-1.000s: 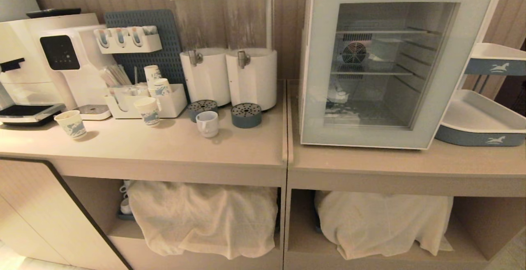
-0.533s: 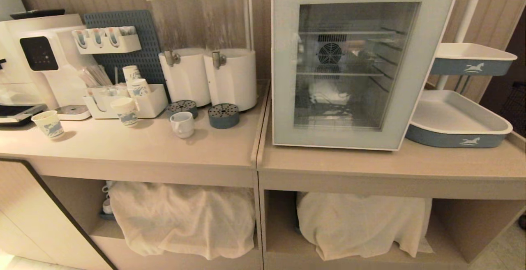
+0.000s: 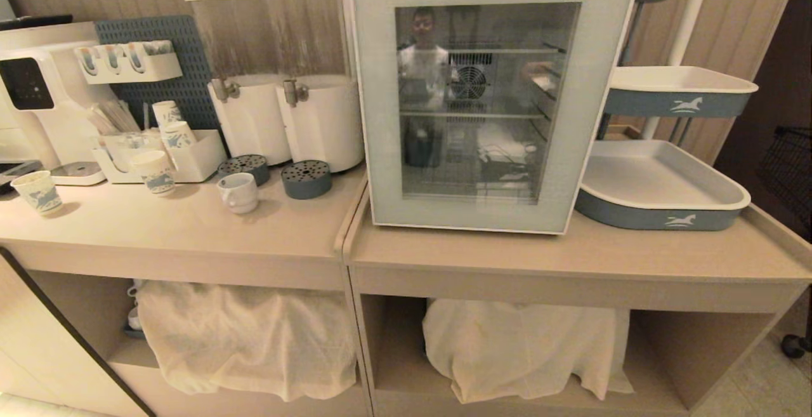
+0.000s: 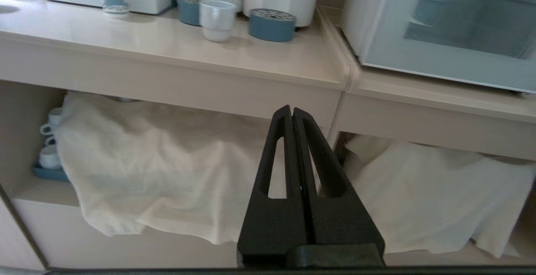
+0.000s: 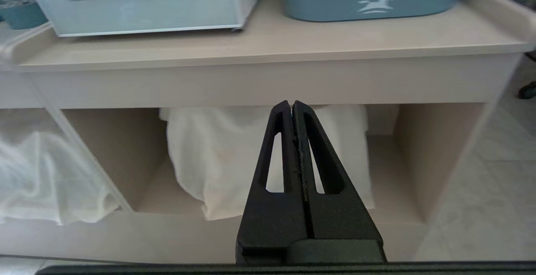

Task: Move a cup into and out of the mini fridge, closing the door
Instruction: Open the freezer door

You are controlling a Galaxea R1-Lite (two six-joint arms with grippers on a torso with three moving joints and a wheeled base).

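Barely begun | cup on counter left of fridge, untouched | door shut | left gripper and right gripper clenched, empty, low before the shelves | left: open, load, close, retrieve, close

Two clear-topped drink dispensers stand side by side at the back of the table, two round blue drip trays in front of them. Left of these, a white organizer box with printed paper cups in and beside it, one more paper cup far left. White machine at left edge. Stacked blue-and-white trays sit on the right table. White cloths hang over the lower shelves.
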